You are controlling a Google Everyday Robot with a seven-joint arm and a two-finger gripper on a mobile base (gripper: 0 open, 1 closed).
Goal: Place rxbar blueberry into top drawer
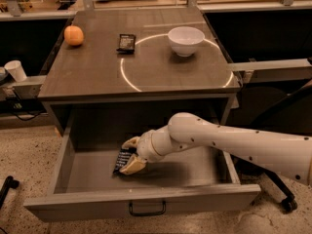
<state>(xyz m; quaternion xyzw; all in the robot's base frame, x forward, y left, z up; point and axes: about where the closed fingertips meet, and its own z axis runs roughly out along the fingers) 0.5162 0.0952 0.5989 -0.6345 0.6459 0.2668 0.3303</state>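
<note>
The top drawer [146, 199] is pulled wide open below the table, its black handle [146, 209] at the centre of the grey front. My gripper [131, 155] is reached down inside the drawer, toward its left half. It is opening around the rxbar blueberry [122, 161], a dark wrapper with white lettering, between the two tan fingertips low over the drawer floor. Part of the bar is hidden by the lower fingertip [132, 166]. The white arm [229, 143] comes in from the right over the drawer's right wall.
On the table top [97, 72] lie an orange [73, 35] at the back left, a short black-wrapped bar [126, 42] and a white bowl [185, 40]. A white cup [16, 70] stands on a ledge at the left. Chair wheels [287, 204] sit at the right.
</note>
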